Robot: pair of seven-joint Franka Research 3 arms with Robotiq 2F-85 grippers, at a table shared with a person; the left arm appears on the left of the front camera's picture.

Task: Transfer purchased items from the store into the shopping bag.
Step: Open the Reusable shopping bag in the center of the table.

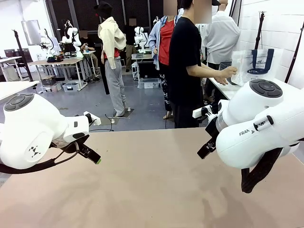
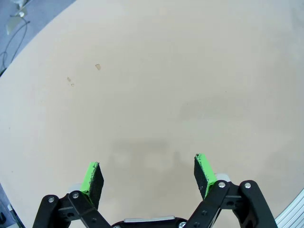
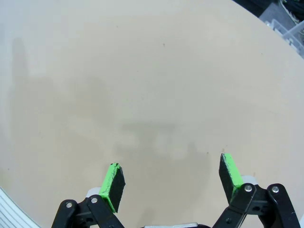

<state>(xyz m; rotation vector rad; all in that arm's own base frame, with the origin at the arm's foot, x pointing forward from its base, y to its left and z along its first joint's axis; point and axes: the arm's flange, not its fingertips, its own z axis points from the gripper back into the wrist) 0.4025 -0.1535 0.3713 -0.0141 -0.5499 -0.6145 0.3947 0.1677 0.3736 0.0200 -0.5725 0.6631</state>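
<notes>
The shopping bag [image 1: 254, 65], translucent white with navy handles and blue print, stands on a side table at the far right. A person in a black T-shirt has a hand [image 1: 229, 73] on it. The purchased items are out of view. My left gripper [image 1: 91, 154] hangs low over the tan table [image 1: 152, 185] at the left. Its jaws are open in the left wrist view [image 2: 148, 176], with nothing between them. My right gripper [image 1: 207, 149] hangs over the table's right side, likewise open [image 3: 171, 183], with bare tabletop below it.
The white side table [image 1: 227, 89] with the bag lies beyond the tan table's far right corner. Other people stand behind the person in black. The floor beyond the far edge is open.
</notes>
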